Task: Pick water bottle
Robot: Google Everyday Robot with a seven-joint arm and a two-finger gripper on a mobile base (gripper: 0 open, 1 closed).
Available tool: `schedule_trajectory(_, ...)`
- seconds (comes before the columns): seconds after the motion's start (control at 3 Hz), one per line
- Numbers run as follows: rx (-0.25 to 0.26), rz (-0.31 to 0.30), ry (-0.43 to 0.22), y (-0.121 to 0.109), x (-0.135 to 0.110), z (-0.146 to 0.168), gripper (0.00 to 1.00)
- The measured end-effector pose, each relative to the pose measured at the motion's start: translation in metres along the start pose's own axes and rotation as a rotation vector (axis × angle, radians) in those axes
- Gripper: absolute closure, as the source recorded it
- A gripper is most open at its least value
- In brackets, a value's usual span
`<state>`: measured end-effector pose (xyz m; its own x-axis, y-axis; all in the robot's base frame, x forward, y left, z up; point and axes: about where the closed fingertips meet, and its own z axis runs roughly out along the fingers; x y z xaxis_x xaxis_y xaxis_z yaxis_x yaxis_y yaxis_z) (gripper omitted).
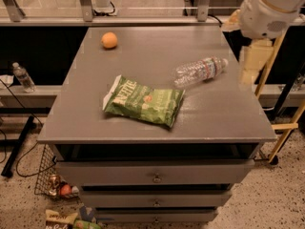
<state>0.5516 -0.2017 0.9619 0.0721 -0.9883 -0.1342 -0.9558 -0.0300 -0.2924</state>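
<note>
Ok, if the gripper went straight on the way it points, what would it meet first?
The gripper hangs by the right edge of the table, pointing down. It would likely meet that edge first, not the water bottle; depth is unclear.
</note>
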Motion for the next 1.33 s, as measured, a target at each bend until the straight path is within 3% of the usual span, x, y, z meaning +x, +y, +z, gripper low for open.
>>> schedule_trajectory(0.33, -0.056, -0.096, 0.017, -0.045, 0.001, 0.053, 0.0)
schedule_trajectory(1.0, -0.109, -0.189, 0.079, -0.062, -0.02, 0.114, 0.0)
schedule_trajectory(1.33, -0.159, -0.186, 0.097, -0.062, -0.02, 0.141, 0.0)
